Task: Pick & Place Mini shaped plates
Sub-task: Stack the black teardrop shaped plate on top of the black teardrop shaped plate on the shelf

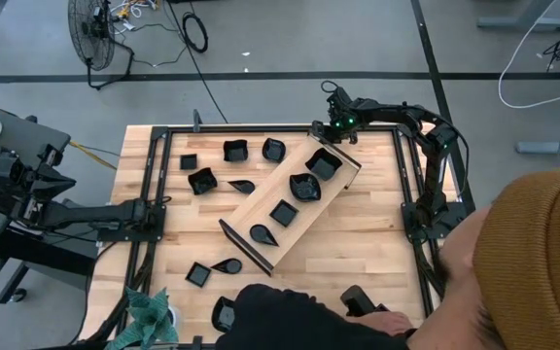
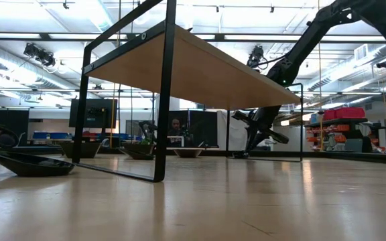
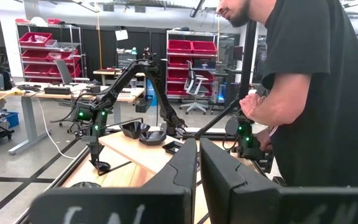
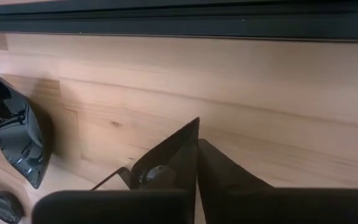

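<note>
Right hand [image 1: 317, 127], fingers closed and holding a small black plate, sits at the tray's [image 1: 261, 209] one-o'clock end.

a long tray [image 1: 261, 209] lies diagonally across the table [image 1: 367, 243], four mini plates [image 1: 304, 187] on it; other plates [image 1: 202, 180] lie on the table to its left.

Closed right gripper [image 4: 197, 146] over wooden table [image 4: 241, 81], black plate [image 4: 18, 134] beside
</note>
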Robot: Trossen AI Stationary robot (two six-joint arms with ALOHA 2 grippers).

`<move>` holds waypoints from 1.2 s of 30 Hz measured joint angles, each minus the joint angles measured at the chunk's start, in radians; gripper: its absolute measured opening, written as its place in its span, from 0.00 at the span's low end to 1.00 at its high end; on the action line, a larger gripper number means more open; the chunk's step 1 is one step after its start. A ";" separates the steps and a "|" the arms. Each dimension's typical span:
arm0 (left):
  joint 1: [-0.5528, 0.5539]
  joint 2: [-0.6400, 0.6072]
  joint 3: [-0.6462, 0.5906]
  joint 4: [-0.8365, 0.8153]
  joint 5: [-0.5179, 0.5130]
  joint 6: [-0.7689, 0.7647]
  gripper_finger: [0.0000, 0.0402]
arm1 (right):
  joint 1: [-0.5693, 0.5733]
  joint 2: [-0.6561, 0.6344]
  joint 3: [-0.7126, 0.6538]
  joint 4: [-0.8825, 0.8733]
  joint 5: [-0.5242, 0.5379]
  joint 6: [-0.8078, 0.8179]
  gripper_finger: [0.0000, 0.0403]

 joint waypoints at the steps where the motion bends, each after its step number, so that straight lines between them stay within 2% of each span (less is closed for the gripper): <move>1: 0.000 0.000 0.000 0.000 0.000 0.000 0.06 | 0.000 0.000 0.000 0.000 0.000 0.000 0.02; 12: 0.000 0.000 0.000 0.000 0.000 0.000 0.06 | -0.006 -0.004 -0.001 -0.001 0.007 0.000 0.00; 22: 0.000 0.000 0.000 0.000 0.000 0.000 0.06 | -0.046 -0.072 -0.001 -0.018 0.039 -0.004 0.00; 36: 0.000 0.000 0.000 0.000 0.000 0.000 0.06 | -0.142 -0.279 -0.001 -0.050 0.165 -0.071 0.00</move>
